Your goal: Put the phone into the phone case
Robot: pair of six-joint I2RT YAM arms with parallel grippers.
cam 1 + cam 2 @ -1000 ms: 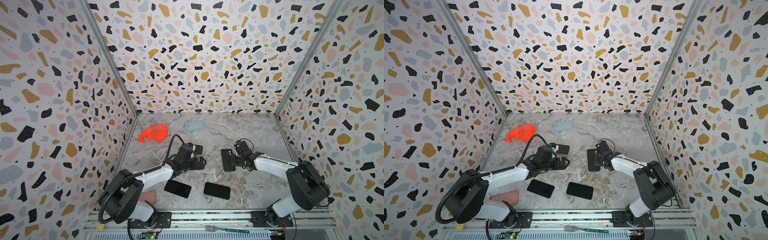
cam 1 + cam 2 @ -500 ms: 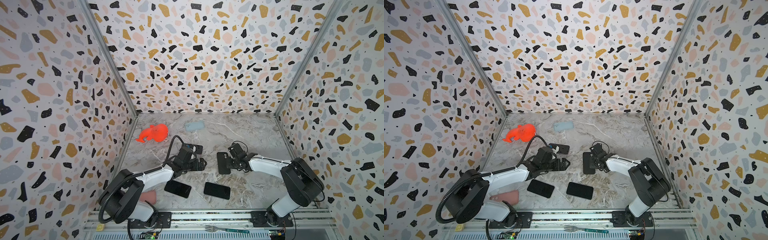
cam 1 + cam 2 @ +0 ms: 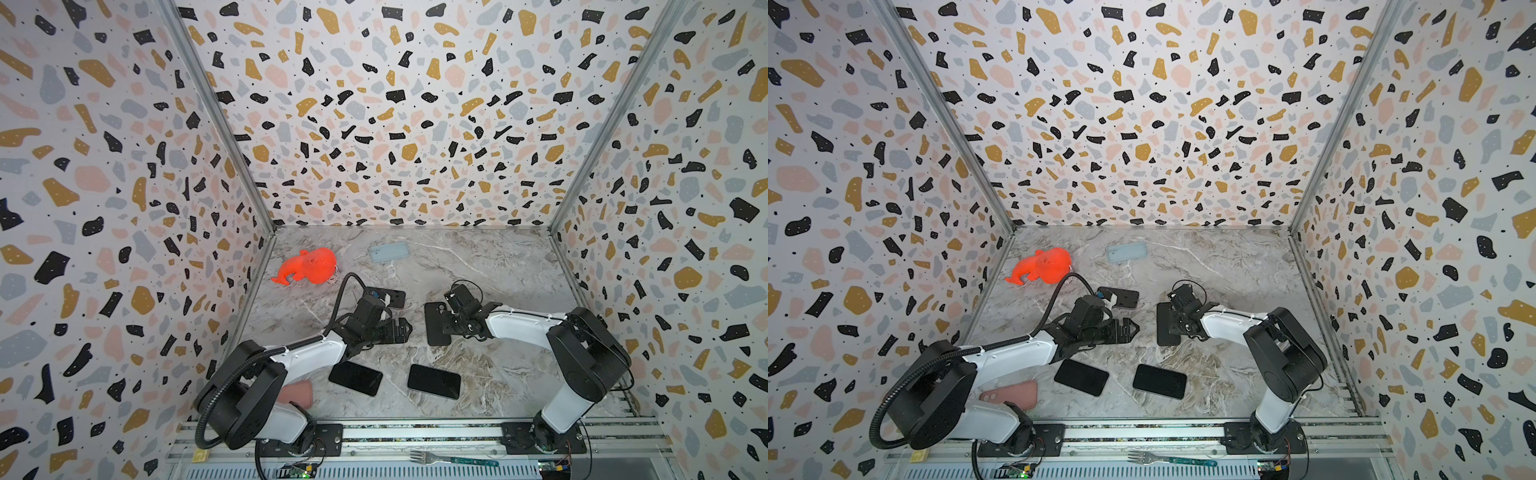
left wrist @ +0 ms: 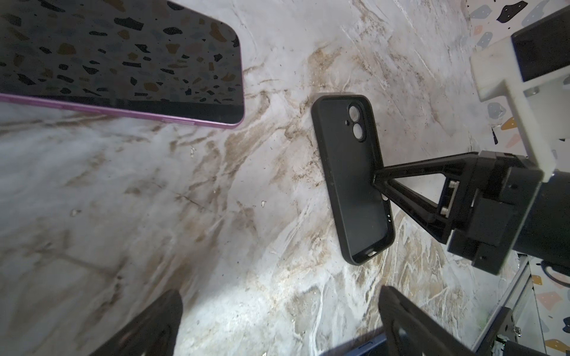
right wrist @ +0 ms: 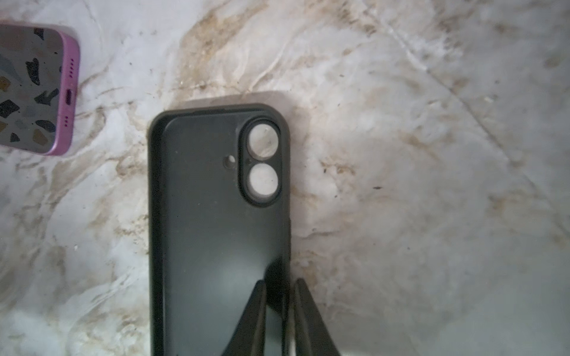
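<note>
front rail: a silver metal fork with a green handle [image 3: 453,460] is laid along the rail, outside the work.
front left: a flat pink soft phone case [image 3: 1011,395] is tucked beside the left arm's base.
phones: a flat black glass-faced phone [image 3: 355,377] and a second black phone [image 3: 434,381] are laid face up on the marbled tabletop [image 3: 498,291], apart from each other, neither one gripped.
progress: no phone is seated in any case. Only the case is being attended to, so picking, aligning and pressing in are judged to be left.
left gripper [image 3: 406,330]: held low just beyond the phones, jaws spread wide, nothing between them.
right gripper [image 5: 280,281]: set astride one long side wall of the open black rubbery phone case [image 3: 435,324], jaws parted only narrowly. The wall is not pinched.
case: laid flat, hollow side up, empty.
behind left gripper: a dark flat slab [image 3: 392,297] is partly hidden, and phone or case cannot be told.
far: an orange plastic toy animal [image 3: 309,266] and a pale blue phone case [image 3: 389,252] are left near the back wall.
</note>
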